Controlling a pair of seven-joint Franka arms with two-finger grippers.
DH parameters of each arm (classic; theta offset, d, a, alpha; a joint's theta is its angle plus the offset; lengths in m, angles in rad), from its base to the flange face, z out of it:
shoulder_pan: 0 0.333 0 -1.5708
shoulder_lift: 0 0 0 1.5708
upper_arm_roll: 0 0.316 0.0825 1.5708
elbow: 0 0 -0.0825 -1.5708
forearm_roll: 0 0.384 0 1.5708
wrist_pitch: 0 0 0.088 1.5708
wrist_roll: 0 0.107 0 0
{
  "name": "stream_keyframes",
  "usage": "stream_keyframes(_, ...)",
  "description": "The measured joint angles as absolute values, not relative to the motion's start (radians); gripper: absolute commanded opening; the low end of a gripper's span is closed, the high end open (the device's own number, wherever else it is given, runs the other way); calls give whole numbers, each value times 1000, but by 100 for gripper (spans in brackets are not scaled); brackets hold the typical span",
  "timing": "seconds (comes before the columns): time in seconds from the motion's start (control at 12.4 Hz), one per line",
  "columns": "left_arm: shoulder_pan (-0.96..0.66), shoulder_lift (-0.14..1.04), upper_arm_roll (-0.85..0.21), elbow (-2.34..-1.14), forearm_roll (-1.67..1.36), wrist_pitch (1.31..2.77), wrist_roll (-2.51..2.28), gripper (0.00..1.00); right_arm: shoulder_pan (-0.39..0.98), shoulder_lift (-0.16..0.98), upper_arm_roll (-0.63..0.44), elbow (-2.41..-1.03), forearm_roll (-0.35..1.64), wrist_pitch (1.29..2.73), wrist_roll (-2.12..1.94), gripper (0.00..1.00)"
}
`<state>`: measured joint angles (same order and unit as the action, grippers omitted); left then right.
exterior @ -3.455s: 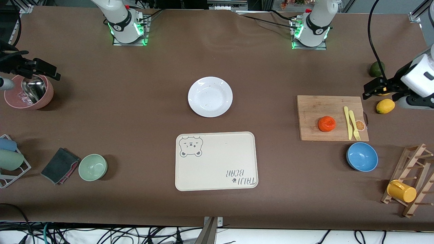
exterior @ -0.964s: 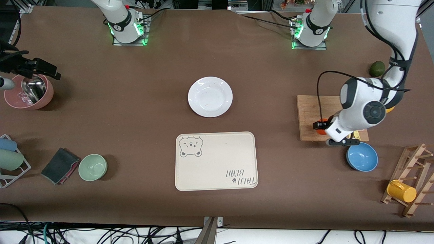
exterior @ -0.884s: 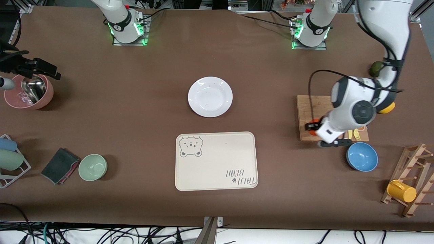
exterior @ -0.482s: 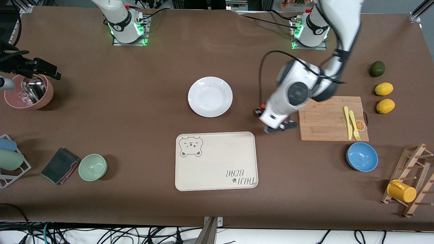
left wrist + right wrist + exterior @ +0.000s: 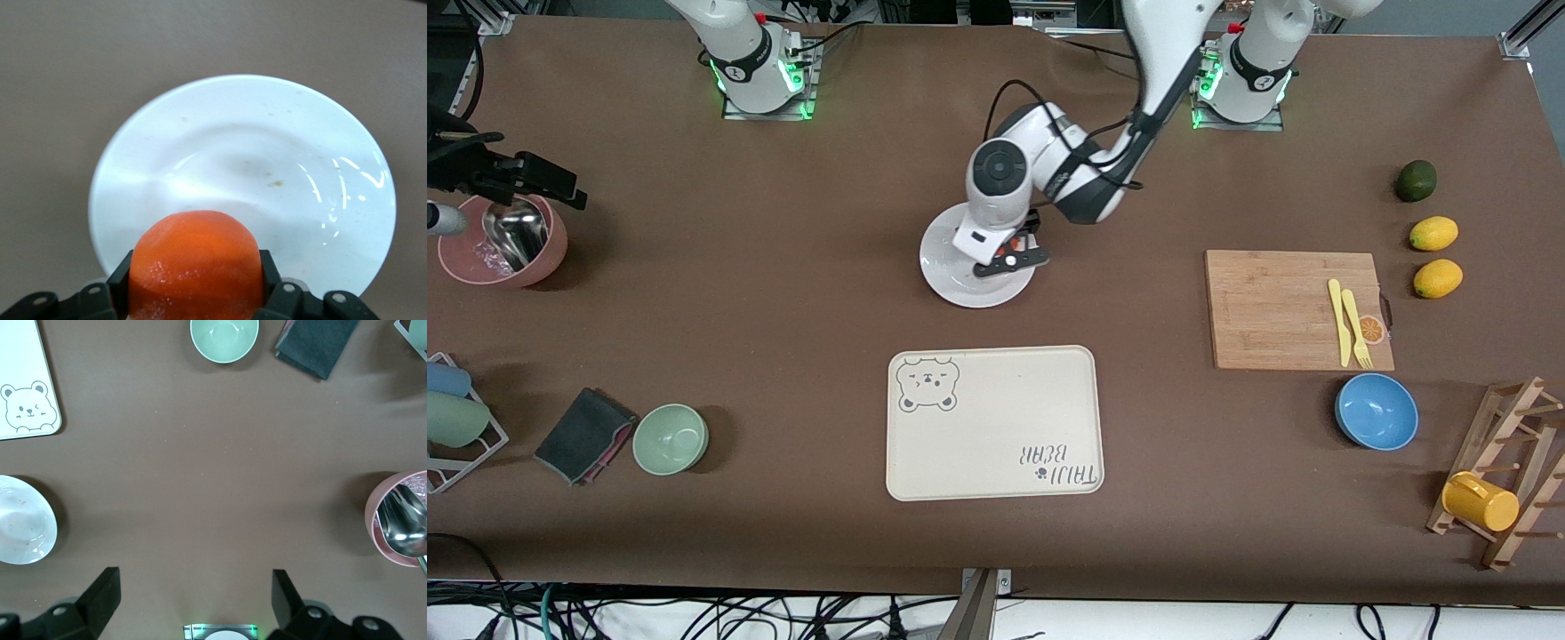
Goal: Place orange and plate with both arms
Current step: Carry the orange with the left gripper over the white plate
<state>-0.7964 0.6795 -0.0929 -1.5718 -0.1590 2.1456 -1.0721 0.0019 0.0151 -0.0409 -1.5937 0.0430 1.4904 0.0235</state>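
Item: orange (image 5: 194, 267), clamped between the fingers of your left hand (image 5: 1009, 259), carried over the plate (image 5: 960, 284) at mid-counter, not yet set down.
Step in hand: delivering fruit to plate.
Next: lower toward the plate's centre, then release gently so it cannot roll.
Right hand (image 5: 193, 600): spread wide, empty, waiting high over the counter's right-arm end.

White rounded arm links with dark grey joint caps, black cables, green-lit bases, black pincers.

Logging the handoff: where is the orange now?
The orange is gripped in the left end effector, held above the white plate mid-table.
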Motion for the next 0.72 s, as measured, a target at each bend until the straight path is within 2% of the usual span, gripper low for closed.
stream_keyframes(0.08, -809, 712, -93, -1546, -161, 2163, -1086, 17, 2, 15, -41, -1594, 43, 1490, 23, 100)
stream_keyframes(0.16, -819, 732, -93, -1532, -170, 2180, -1091, 91, 2, 15, -41, -1594, 43, 1490, 23, 100)
stream_keyframes(0.24, -826, 742, -93, -1525, -177, 2195, -1091, 100, 2, 15, -41, -1594, 43, 1490, 23, 100)
stream_keyframes(0.72, -828, 736, -59, -1503, -177, 2162, -1091, 100, 2, 15, -41, -1594, 43, 1490, 23, 100)
